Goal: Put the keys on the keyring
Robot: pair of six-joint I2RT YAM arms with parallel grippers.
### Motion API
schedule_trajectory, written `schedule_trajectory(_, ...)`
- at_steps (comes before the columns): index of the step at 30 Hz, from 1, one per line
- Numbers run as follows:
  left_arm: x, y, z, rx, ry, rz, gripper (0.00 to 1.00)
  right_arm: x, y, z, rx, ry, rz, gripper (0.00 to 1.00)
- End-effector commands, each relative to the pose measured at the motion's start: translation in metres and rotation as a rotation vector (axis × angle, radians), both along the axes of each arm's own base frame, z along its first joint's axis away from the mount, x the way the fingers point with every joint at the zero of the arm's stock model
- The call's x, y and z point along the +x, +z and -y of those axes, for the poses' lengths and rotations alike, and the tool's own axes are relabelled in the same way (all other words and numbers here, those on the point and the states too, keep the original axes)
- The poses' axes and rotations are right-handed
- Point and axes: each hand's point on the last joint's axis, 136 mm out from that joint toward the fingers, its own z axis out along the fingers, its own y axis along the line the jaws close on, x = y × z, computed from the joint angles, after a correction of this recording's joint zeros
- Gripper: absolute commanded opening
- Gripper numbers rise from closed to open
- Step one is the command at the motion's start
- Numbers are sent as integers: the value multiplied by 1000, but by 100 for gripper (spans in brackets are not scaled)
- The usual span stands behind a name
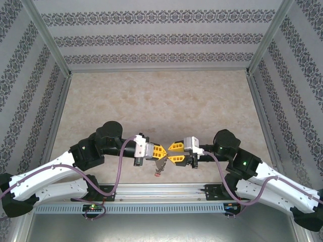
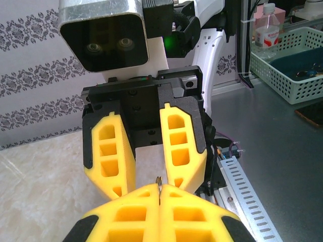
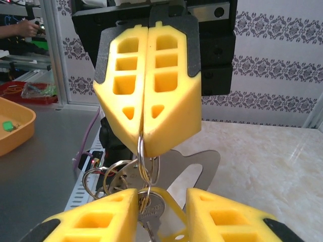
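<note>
My left gripper is shut on a thin split ring, held edge-on between its fingertips. From that ring hangs a bunch: a flat grey carabiner-like keyring, more wire rings and a silver-headed key with a yellow piece behind it. My right gripper faces the left one tip to tip and is open. The key hangs between its fingers, close to the left finger. In the top view the bunch dangles below both grippers, with a reddish bit at its end.
The beige table stretches behind the grippers, walled by patterned panels. A slotted metal rail runs along the near edge below the bunch. A green basket and an orange tray stand off the table.
</note>
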Motion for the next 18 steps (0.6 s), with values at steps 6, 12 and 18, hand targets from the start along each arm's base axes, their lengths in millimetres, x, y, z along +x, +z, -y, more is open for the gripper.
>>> schedule_trajectory(6,1,27,2,-84,-12,38,0,-5,12,-3,59,34,51,31)
schedule_trajectory(12,2,27,2,-87,-14,37,0,-3,10,-4,54,23,56,16)
schedule_trajectory(18,4,28,1,-90,0,21,0,5,9,-1,32,-26,55,0)
